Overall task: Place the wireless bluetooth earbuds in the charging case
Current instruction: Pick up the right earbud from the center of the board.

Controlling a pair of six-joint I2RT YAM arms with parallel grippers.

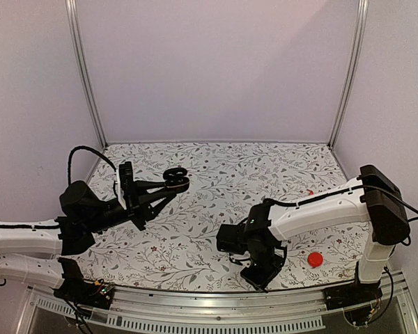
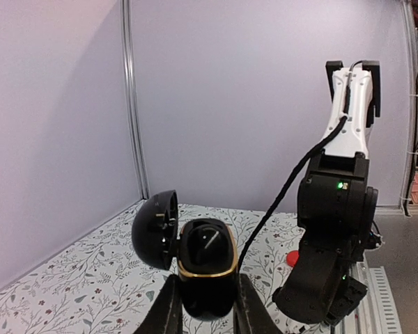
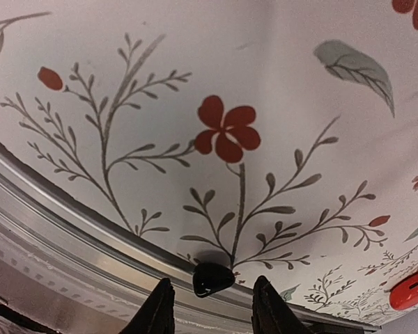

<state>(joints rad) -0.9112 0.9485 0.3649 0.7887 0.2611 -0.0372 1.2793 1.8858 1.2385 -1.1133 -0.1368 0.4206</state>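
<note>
Case (image 1: 176,179) held up off table (image 1: 223,170) in top view, hinged open, clamped in left gripper (image 1: 164,184); right gripper (image 1: 262,270) low by near edge.
Left wrist: case upright between fingers, cannot tell if anything seated inside.
Right wrist: jaws apart, straddling earbud (image 3: 212,278) on table, not touching.
Judgement: pickup pending, insertion not yet done; second earbud unseen.

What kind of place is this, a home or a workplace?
Probably a laboratory robot test booth, not a home: plain wall panels between aluminium posts, a flowered table cover, and a left arm and right arm mounted at its near edge.
</note>
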